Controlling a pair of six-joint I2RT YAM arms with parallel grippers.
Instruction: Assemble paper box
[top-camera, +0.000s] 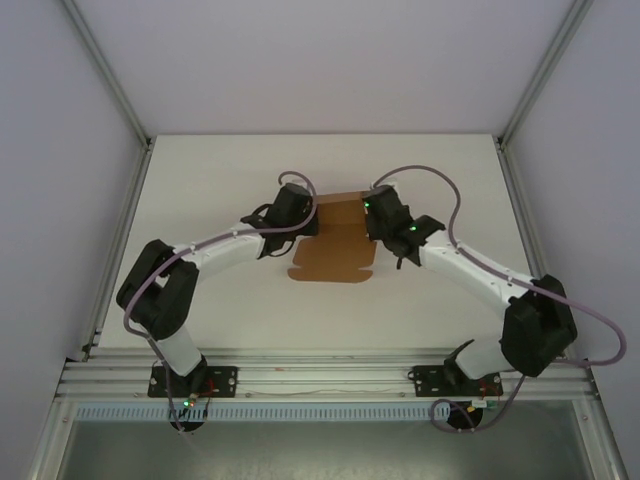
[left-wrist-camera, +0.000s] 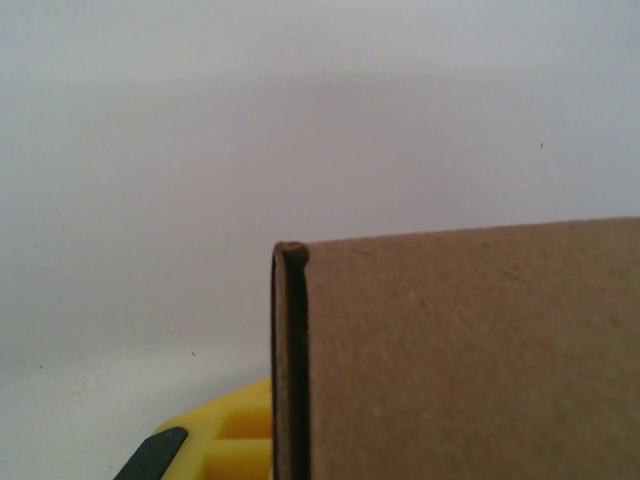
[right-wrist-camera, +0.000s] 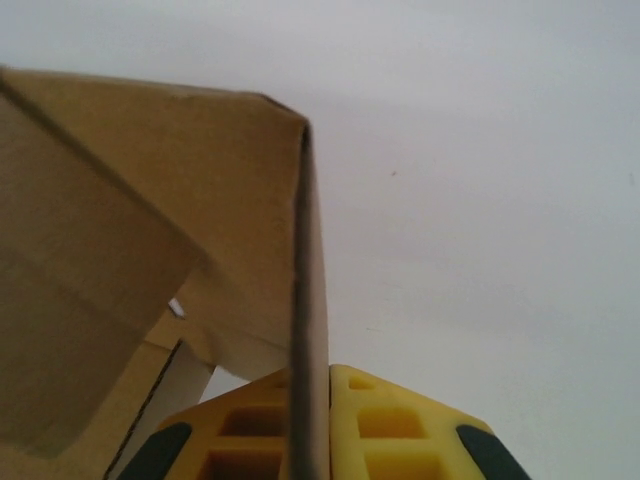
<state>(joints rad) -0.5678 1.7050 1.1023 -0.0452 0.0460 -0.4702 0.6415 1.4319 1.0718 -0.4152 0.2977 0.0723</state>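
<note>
The paper box (top-camera: 335, 250) is a brown cardboard sheet, partly folded, lying mid-table between the two arms. My left gripper (top-camera: 306, 216) is at its left side panel and my right gripper (top-camera: 372, 214) at its right one. In the left wrist view a folded double wall of the paper box (left-wrist-camera: 470, 350) stands upright against one yellow finger (left-wrist-camera: 225, 440); the other finger is hidden behind the card. In the right wrist view my right gripper (right-wrist-camera: 312, 440) is shut on a raised wall edge of the paper box (right-wrist-camera: 250, 200), with yellow fingers (right-wrist-camera: 400, 425) pressed to either side.
The white table (top-camera: 220, 180) is bounded by aluminium frame posts (top-camera: 105, 70) and pale walls. A metal rail (top-camera: 320, 380) with both arm bases runs along the near edge. Bare surface lies to the left, right and behind the cardboard.
</note>
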